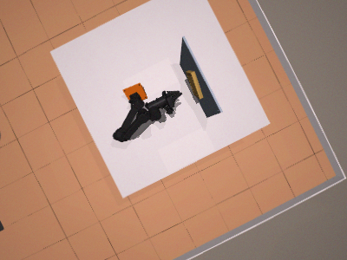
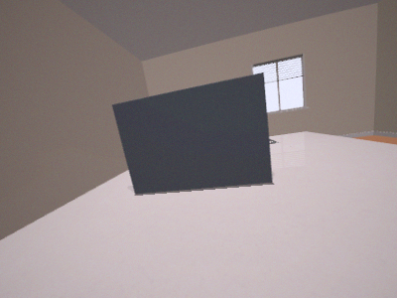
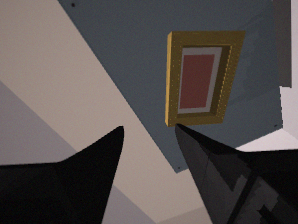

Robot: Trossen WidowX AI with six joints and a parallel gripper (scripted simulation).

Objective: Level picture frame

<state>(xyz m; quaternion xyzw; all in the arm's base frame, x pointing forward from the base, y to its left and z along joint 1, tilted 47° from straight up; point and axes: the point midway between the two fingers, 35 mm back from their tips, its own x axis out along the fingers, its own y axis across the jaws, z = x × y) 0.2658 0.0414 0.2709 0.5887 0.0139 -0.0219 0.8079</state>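
The gold picture frame, with a white mat and red picture, hangs on the front of the dark wall panel. It looks crooked: in the wrist view its upper long side is not parallel to the panel's top edge, and the end toward the bottom of that view is closer to that edge, so it looks higher. My gripper is open and empty, in front of the panel. In the wrist view one fingertip overlaps the frame's lower corner; contact is not evident. The screw and notched strip are hidden.
The panel stands upright on the white table top. An orange block lies at the arm's base. The exterior camera sees only the panel's back, which hides the frame. A window is in the far wall.
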